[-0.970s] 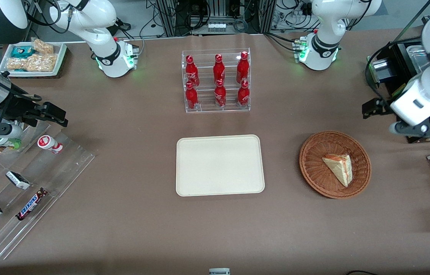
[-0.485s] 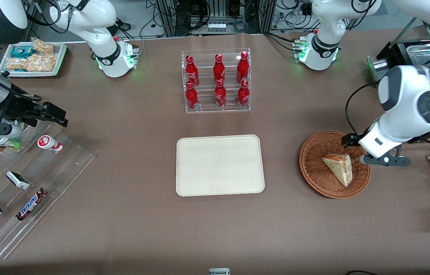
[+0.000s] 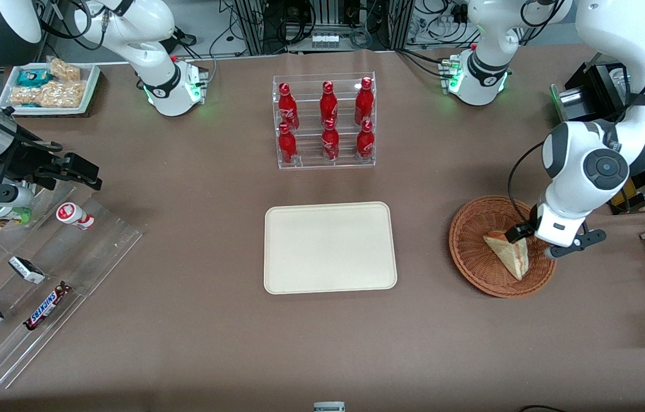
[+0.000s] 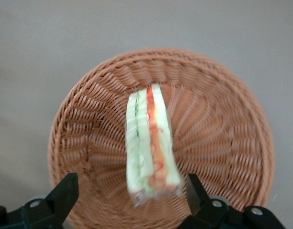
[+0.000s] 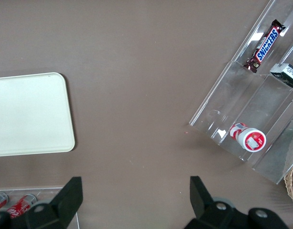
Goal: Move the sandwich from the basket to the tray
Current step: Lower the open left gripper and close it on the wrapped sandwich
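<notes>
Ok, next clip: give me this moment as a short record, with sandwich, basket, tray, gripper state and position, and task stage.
sandwich: wedge lying in the basket, filling edge toward the wrist camera
basket: round wicker, toward the working arm's end of the table
tray: cream rectangle, nothing on it
gripper: left gripper open, above the basket, one finger on each side of the sandwich, not touching it
stage: sandwich not yet grasped

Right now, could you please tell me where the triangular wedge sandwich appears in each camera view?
Front view: triangular wedge sandwich lies in the round wicker basket, under the left gripper.
Left wrist view: sandwich in basket, between open fingers.
Right wrist view: not in it.
Shared landmark: the basket.
</notes>
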`<state>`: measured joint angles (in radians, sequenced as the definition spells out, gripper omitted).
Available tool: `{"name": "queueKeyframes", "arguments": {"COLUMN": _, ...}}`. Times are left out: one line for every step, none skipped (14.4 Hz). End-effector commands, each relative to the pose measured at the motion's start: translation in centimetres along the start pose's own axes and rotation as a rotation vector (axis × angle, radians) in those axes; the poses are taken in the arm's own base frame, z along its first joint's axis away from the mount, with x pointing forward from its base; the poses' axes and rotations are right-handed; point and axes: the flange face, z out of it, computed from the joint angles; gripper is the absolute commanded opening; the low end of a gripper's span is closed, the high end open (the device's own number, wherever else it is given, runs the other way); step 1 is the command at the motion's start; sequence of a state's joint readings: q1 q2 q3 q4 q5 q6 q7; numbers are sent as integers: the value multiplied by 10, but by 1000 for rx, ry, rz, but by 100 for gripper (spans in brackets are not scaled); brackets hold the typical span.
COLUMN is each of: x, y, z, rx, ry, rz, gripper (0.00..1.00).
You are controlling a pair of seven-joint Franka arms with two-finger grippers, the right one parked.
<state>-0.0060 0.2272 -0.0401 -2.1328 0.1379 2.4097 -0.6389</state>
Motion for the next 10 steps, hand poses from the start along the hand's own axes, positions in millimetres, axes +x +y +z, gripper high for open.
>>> {"name": "queueKeyframes", "arguments": {"x": 3, "y": 7, "z": 25, "rx": -27, "ry": 14, "rz": -205, "gripper": 100}}
{"name": "queueKeyframes", "arguments": {"x": 1, "y": 8, "z": 33, "rx": -27, "ry": 10, "rz": -212, "gripper": 100}}
{"name": "queueKeyframes", "arguments": {"x": -1, "y": 8, "z": 41, "rx": -21, "ry": -1, "rz": -211, "gripper": 98}}
{"name": "queueKeyframes", "arguments": {"x": -1, "y": 7, "z": 45, "rx": -16, "ry": -7, "rz": -212, "gripper": 81}}
{"name": "queueKeyframes", "arguments": {"x": -2, "y": 6, "z": 47, "rx": -12, "ry": -11, "rz": -219, "gripper": 50}}
{"name": "queueKeyframes", "arguments": {"x": -2, "y": 7, "z": 45, "rx": -9, "ry": -14, "rz": -224, "gripper": 13}}
{"name": "queueKeyframes", "arguments": {"x": 0, "y": 8, "z": 40, "rx": -15, "ry": -6, "rz": -224, "gripper": 5}}
{"name": "queueKeyframes", "arguments": {"x": 3, "y": 10, "z": 33, "rx": -16, "ry": -3, "rz": -221, "gripper": 1}}
{"name": "queueKeyframes", "arguments": {"x": 7, "y": 16, "z": 24, "rx": -10, "ry": -7, "rz": -215, "gripper": 0}}
{"name": "queueKeyframes", "arguments": {"x": 12, "y": 26, "z": 11, "rx": 6, "ry": -20, "rz": -204, "gripper": 0}}
